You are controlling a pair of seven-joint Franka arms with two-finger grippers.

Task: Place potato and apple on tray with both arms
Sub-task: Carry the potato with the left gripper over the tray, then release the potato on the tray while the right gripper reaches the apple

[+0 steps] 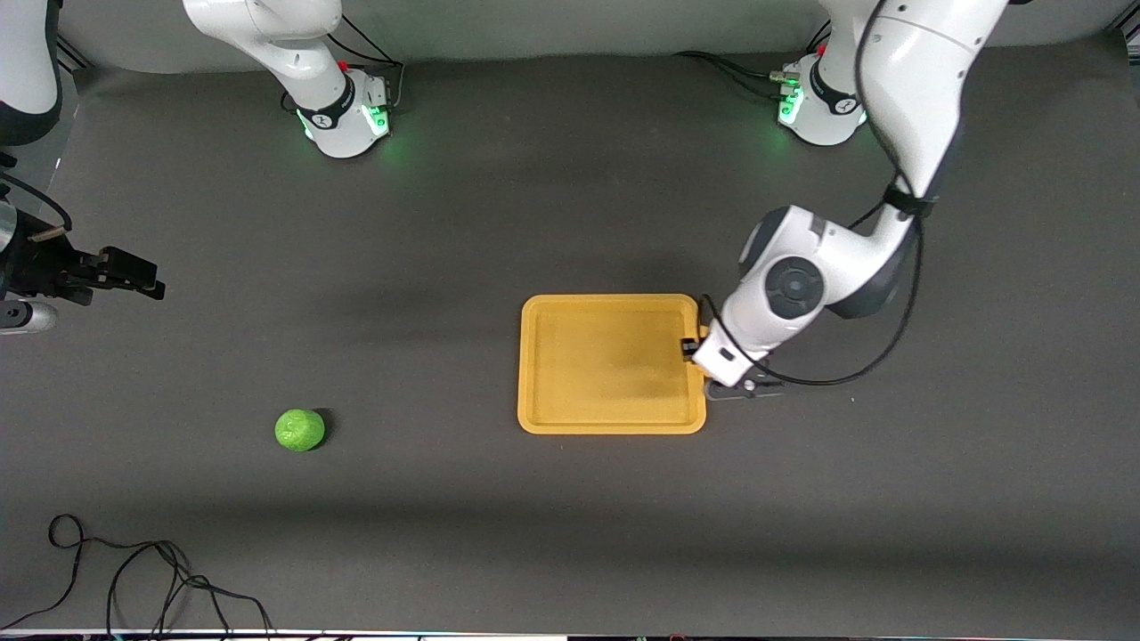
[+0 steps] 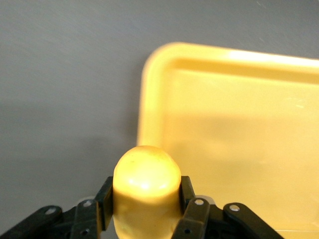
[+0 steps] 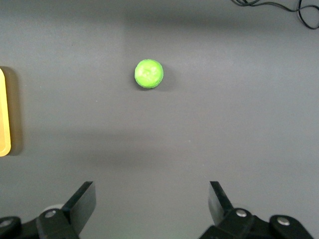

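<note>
At tray edge: left gripper clamps potato | right gripper waits spread, seemingly high | apple on table.

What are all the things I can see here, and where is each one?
potato: one, yellow-orange, held in the left gripper beside the tray's rim at the left arm's end.
apple: one, bright green, on the table toward the right arm's end, a little nearer the front camera than the tray.
tray: one, yellow-orange, flat on the table near the middle, nothing on it.
cable: one loose black tangle, on the table nearest the front camera, toward the right arm's end.
table: one, dark grey.
left gripper: one, black, shut on the potato.
right gripper: one, black, open, up over bare table; this arm waits.
</note>
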